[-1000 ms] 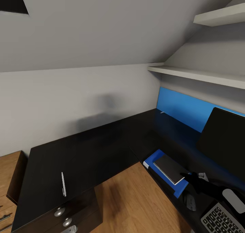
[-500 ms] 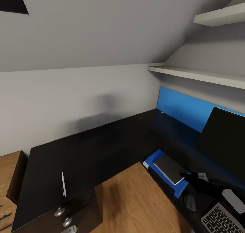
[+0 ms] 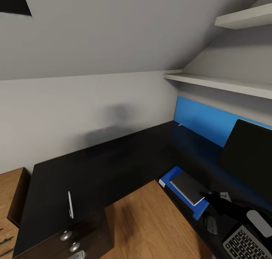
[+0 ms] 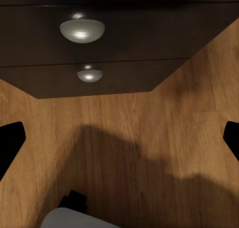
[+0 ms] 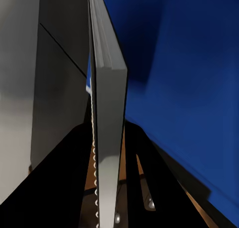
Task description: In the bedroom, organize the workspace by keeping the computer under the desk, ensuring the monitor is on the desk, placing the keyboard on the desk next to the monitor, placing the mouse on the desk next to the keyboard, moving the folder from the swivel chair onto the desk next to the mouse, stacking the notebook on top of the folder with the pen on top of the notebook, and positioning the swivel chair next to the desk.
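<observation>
While the notebook (image 3: 187,187) already lies on the folder (image 3: 170,176) near the monitor (image 3: 247,158), right fingers (image 5: 110,153) clamped on it, the pen (image 3: 70,205) waits far along the worktop (image 3: 90,172).

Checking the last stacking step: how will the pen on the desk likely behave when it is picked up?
The pen is thin and lies flat on the glossy desk, so fingers may struggle to get under it. Probably light and stiff. Round-looking, it could roll or skid if nudged.
</observation>
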`<state>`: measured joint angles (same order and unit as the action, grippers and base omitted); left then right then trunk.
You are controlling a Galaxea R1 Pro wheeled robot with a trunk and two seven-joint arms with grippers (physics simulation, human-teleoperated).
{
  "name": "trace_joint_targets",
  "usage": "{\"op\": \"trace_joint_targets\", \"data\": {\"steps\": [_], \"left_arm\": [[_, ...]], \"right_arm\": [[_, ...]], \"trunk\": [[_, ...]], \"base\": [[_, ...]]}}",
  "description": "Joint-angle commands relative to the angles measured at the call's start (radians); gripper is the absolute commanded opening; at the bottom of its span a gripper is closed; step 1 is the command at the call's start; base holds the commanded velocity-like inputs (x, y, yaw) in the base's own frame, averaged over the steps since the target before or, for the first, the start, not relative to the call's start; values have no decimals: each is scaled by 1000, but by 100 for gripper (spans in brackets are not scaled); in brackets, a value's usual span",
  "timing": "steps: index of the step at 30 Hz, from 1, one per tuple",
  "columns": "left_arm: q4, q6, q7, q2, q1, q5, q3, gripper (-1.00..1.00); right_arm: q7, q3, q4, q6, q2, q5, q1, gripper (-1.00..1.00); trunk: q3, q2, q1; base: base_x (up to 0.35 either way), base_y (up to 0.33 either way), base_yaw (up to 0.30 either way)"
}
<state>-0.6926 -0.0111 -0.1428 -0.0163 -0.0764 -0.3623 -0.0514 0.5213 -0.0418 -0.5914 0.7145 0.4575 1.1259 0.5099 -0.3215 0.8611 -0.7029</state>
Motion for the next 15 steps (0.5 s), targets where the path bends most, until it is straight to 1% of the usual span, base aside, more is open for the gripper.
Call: {"op": "trace_joint_targets", "data": {"steps": [1,15], "left_arm": [[-1,-1,-1,-1,0,-10,-1,100],[-1,-1,-1,-1,0,-10,-1,100]], "right_arm": [[3,-4,0,2,1,6,1,-100],[3,-4,-1,2,1,6,1,-100]], "trunk": [[-1,1,0],[-1,1,0]], "base": [[0,0,0],[0,0,0]]}}
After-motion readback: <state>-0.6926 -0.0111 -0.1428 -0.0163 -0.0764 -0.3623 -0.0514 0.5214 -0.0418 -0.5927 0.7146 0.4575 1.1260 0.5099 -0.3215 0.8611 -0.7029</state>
